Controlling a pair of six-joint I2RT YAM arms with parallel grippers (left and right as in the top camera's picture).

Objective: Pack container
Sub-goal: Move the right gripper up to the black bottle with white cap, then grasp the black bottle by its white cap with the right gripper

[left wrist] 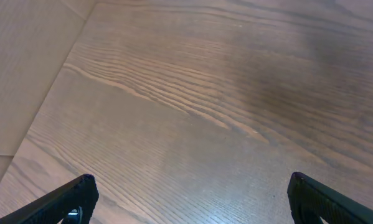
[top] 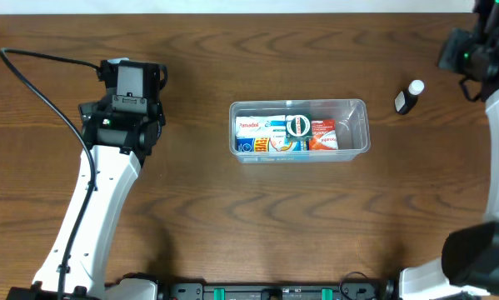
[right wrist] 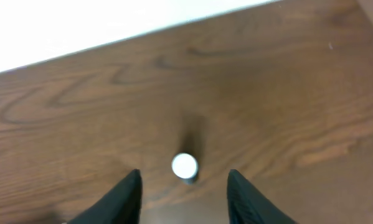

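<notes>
The clear plastic container (top: 359, 127) sits mid-table and holds several small coloured boxes (top: 270, 136) and a round white-lidded item (top: 298, 126). A small dark bottle with a white cap (top: 410, 97) stands on the table to its right; it also shows in the right wrist view (right wrist: 185, 167), seen from above. My right gripper (right wrist: 184, 186) is open, its fingers still well above the bottle and not around it. In the overhead view the right arm (top: 474, 50) is at the far right top. My left gripper (left wrist: 189, 199) is open and empty over bare wood at the left (top: 131, 79).
A black cable (top: 41, 83) runs along the left side of the table. The table's far edge with a white surface beyond it (right wrist: 80, 31) shows in the right wrist view.
</notes>
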